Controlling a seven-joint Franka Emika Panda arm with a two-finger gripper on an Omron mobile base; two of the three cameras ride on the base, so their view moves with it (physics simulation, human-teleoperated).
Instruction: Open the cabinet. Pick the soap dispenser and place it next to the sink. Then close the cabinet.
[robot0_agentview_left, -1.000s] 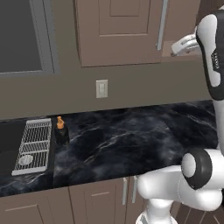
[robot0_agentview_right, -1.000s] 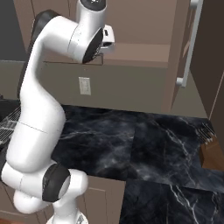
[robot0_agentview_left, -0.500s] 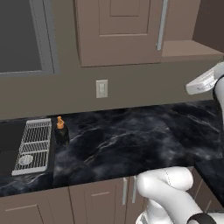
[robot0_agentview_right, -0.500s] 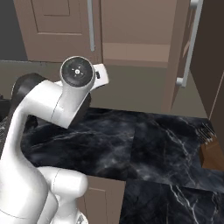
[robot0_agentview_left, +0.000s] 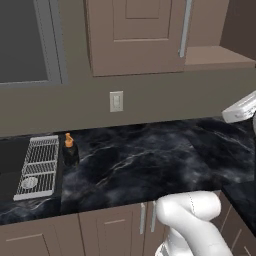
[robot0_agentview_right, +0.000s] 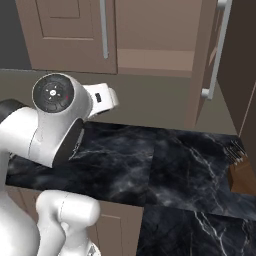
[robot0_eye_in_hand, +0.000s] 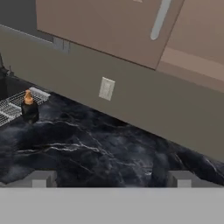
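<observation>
The soap dispenser (robot0_agentview_left: 70, 150), a black squat bottle with an orange pump, stands upright on the dark marble counter right beside the sink (robot0_agentview_left: 9, 162) and its metal grid rack (robot0_agentview_left: 38, 167). In the hand view the soap dispenser (robot0_eye_in_hand: 29, 105) is at the far left. My gripper (robot0_eye_in_hand: 111, 179) is open with nothing between its fingertips (robot0_eye_in_hand: 43, 178), well to the right of the bottle and above the counter. The cabinet (robot0_agentview_left: 140, 35) has its left door shut. Its right door (robot0_agentview_right: 216, 50) is swung open, showing the inner shelf (robot0_agentview_left: 216, 55).
A wall outlet (robot0_agentview_left: 116, 101) sits under the cabinet. A knife block (robot0_agentview_right: 241, 172) stands at the counter's right end. The open door's long handle (robot0_agentview_right: 215, 47) juts out over the right counter. A dark window (robot0_agentview_left: 22, 40) is above the sink. Base cupboards run below the counter edge.
My hand has dropped from beside the open cabinet door at shelf height to a point still well above the counter. The arm folded low. The bottle and the doors have not moved.
</observation>
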